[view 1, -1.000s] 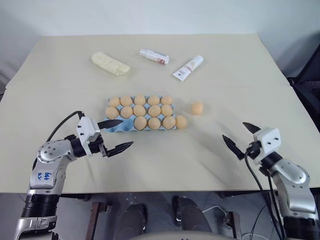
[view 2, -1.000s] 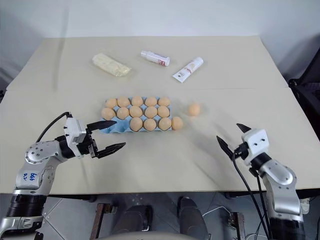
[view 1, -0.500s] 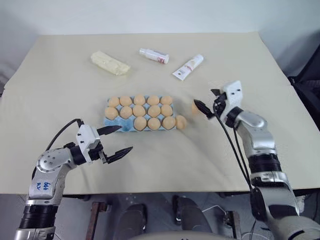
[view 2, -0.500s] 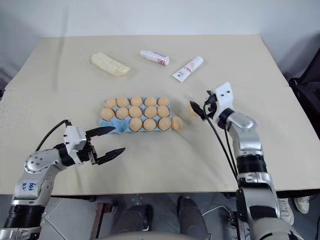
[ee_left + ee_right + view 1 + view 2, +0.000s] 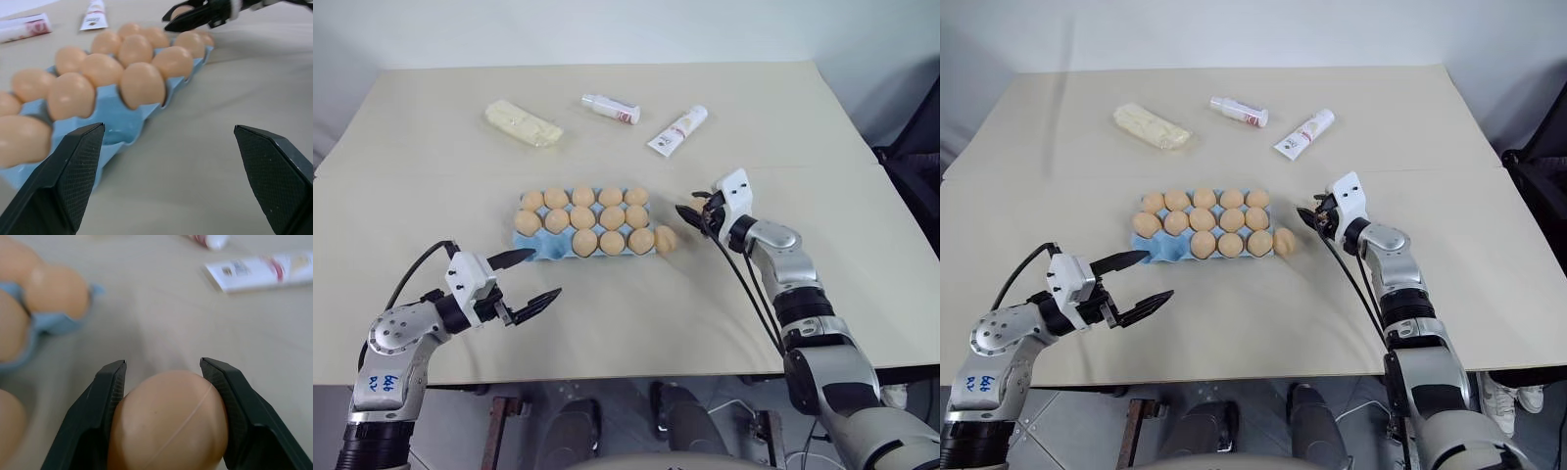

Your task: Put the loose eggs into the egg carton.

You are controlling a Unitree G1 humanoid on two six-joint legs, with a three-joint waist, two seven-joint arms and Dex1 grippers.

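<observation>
Now I'm clamping the right gripper's (image 5: 166,382) fingers on 1 loose egg (image 5: 168,423), right of the egg carton (image 5: 530,246); the left gripper (image 5: 530,277) is hanging open. Next: lifting toward an empty near-left cup.

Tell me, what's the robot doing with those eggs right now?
Right gripper shut on egg. Left gripper open, idle. Carton: two cups free, another egg beside it. Path clear.

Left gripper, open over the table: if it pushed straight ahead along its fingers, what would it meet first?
Probably the light blue moulded egg carton: the left gripper points at its near corner, where two cups look unfilled beside the tan-orange eggs. How the fingertips' height compares with the rim is unclear.
</observation>
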